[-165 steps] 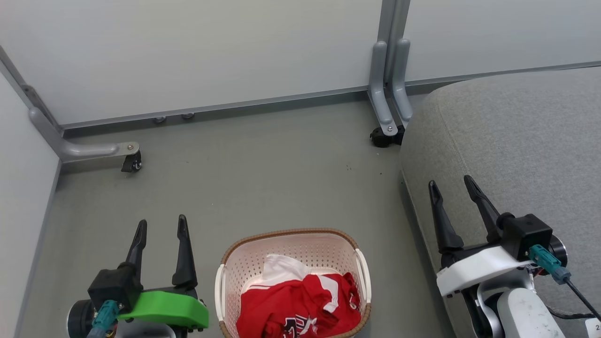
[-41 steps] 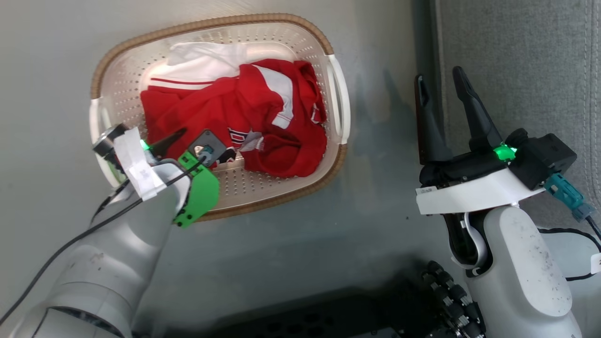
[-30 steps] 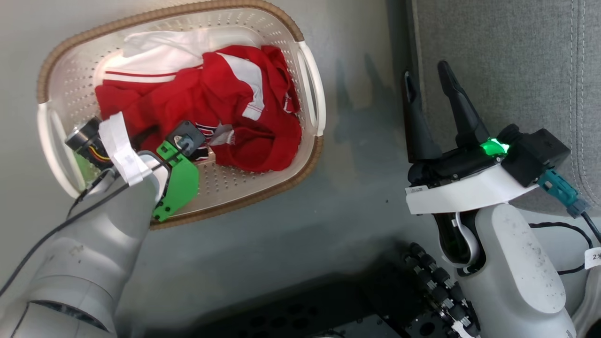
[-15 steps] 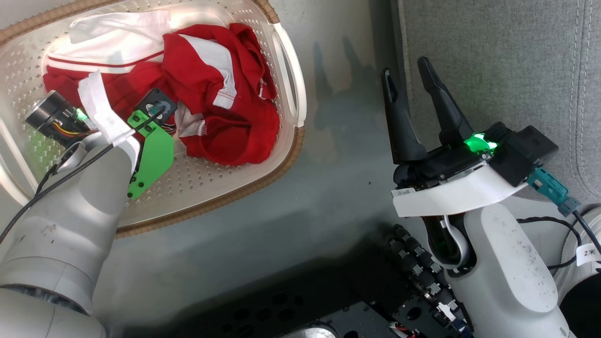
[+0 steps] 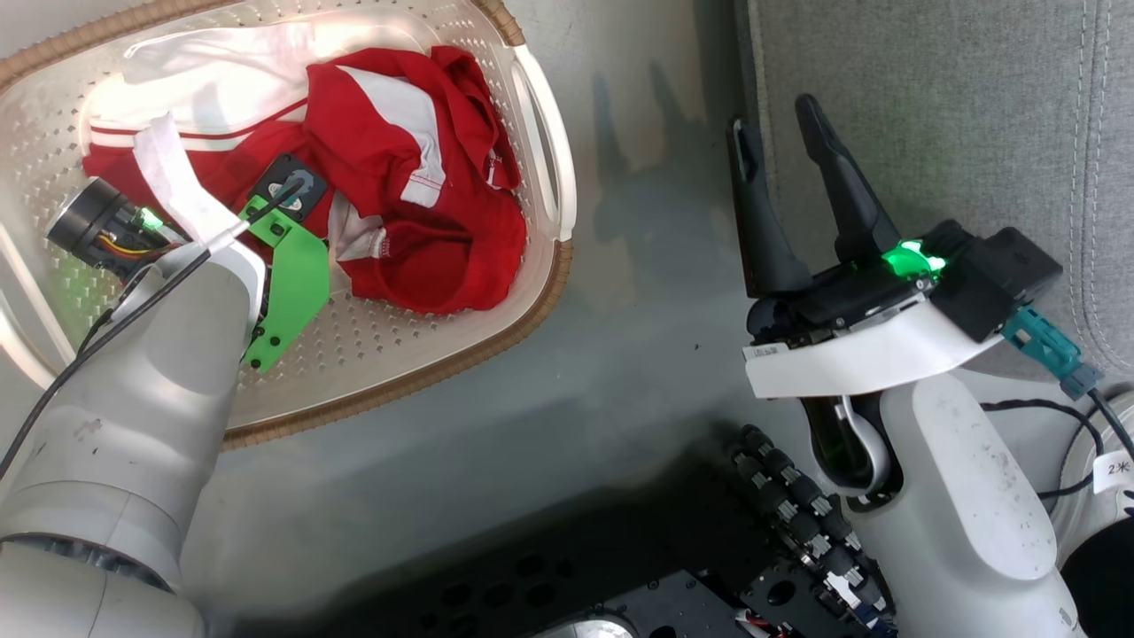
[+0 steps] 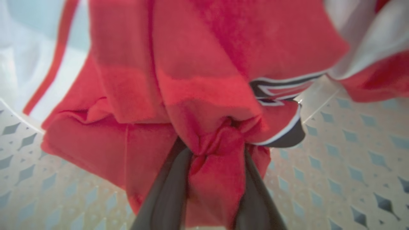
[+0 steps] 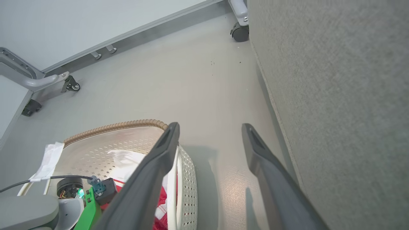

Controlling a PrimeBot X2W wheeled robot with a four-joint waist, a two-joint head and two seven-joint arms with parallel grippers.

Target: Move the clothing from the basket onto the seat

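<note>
Grasp step: left gripper (image 6: 214,152) sat pinched on a bunched fold of the clothing (image 5: 425,221) inside the basket (image 5: 381,346) (right gripper (image 5: 771,113) gaping, empty), so I judged next: lift clear, swing to the seat (image 5: 930,106).

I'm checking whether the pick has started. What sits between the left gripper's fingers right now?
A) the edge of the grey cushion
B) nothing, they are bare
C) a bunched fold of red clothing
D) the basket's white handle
C: in the left wrist view a gathered fold of the red clothing is pinched between the left gripper's two dark fingers, over the basket's perforated floor.
</note>
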